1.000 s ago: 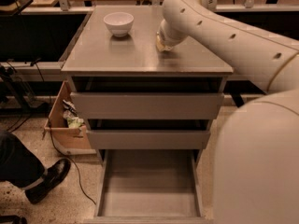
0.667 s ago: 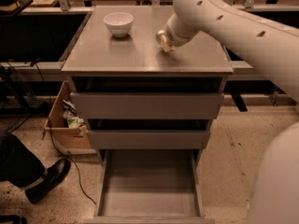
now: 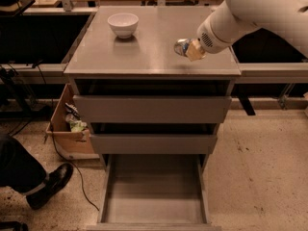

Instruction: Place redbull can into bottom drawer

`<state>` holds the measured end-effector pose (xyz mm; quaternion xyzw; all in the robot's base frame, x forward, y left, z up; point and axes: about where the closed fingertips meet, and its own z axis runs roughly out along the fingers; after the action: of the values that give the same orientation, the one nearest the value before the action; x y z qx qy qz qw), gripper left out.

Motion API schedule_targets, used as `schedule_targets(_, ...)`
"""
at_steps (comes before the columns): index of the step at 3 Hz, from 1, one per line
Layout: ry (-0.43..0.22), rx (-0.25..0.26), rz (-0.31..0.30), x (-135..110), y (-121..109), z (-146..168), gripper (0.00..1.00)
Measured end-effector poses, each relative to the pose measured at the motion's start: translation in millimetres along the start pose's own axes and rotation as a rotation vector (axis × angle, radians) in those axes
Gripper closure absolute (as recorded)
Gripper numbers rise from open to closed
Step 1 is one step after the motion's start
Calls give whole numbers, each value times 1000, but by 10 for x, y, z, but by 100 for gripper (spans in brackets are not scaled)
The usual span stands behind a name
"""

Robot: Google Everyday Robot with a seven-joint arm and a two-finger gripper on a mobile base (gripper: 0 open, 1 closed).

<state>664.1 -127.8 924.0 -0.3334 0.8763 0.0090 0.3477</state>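
The redbull can [image 3: 181, 46], small and shiny silver, lies sideways in my gripper [image 3: 191, 49] just above the right part of the grey cabinet top [image 3: 139, 57]. The tan fingers [image 3: 196, 51] are closed around the can. The white arm reaches in from the upper right. The bottom drawer [image 3: 154, 198] is pulled out at the bottom of the view, a wide shallow grey tray with nothing in it. It lies well below the gripper and nearer the camera.
A white bowl [image 3: 122, 24] stands at the back left of the cabinet top. The two upper drawers [image 3: 151, 109] stand slightly ajar. A cardboard box [image 3: 67, 131] with litter sits left of the cabinet. A person's black shoe [image 3: 50, 184] is on the floor at the left.
The gripper has moved right and a little toward the cabinet's front with the can in it. The arm's bulk has swung out of the lower right of the view.
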Motion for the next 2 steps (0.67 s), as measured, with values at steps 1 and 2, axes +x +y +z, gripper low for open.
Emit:
schedule_targets(1,0,0,0,0,0,0,100)
schedule_targets(2,2,2,-8,51,48,-87,100)
